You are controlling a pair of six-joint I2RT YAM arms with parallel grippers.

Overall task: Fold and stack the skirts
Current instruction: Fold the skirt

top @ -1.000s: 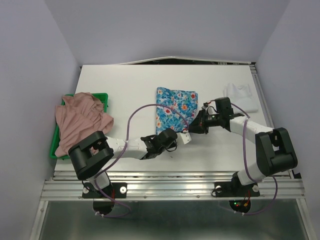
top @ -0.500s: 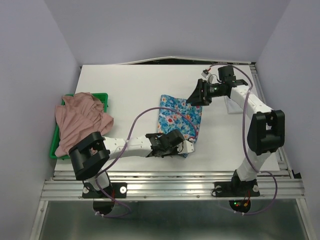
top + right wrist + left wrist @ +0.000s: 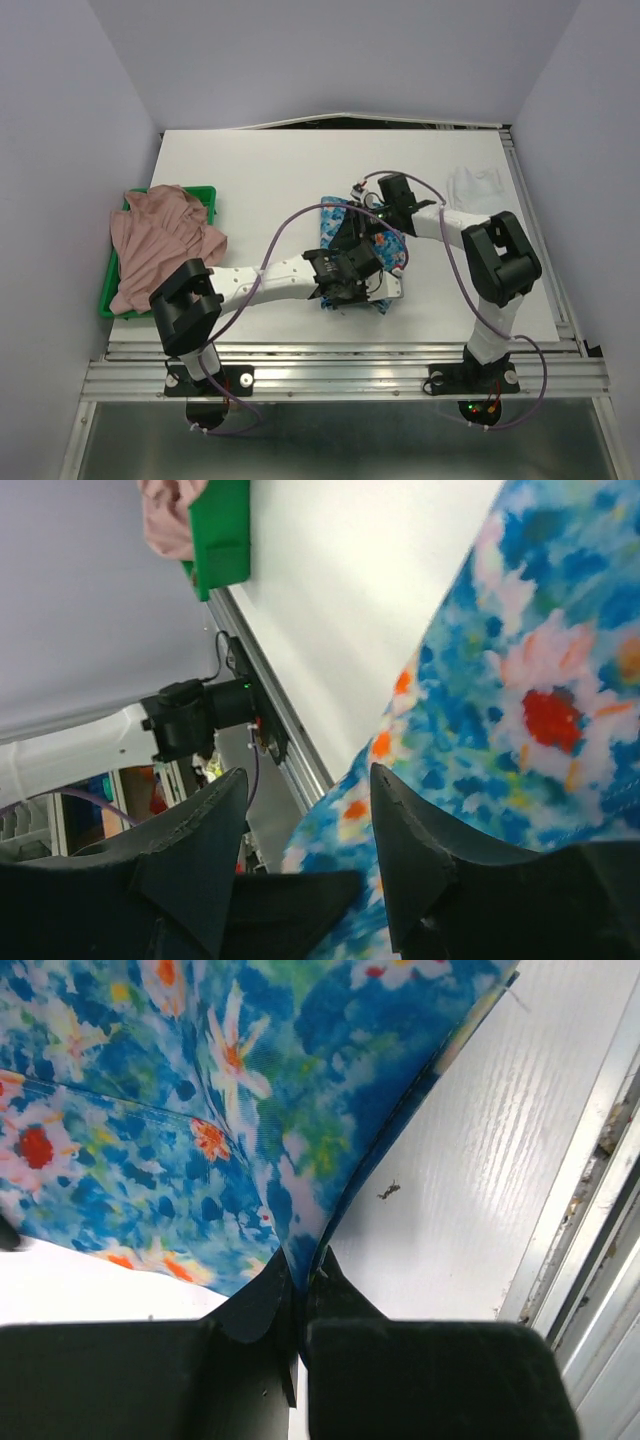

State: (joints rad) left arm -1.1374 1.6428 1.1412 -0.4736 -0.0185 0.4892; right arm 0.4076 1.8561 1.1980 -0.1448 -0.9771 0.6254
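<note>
The blue flowered skirt lies bunched in the middle of the table, partly under both arms. My left gripper is shut on a fold of it near its front edge; in the left wrist view the cloth runs down into the closed jaws of the left gripper. My right gripper is open just above the skirt's back part, and the right wrist view shows the right gripper with the cloth beside and under its fingers. The dusty-pink skirt lies heaped on the green tray. The white skirt lies at the back right.
The green tray stands at the table's left edge and also shows in the right wrist view. The table's metal front rail runs close to my left gripper. Purple cables loop over the skirt.
My right arm has swung from the back right down to the flowered skirt. My left gripper has kept its hold, and the skirt is now more bunched together.
</note>
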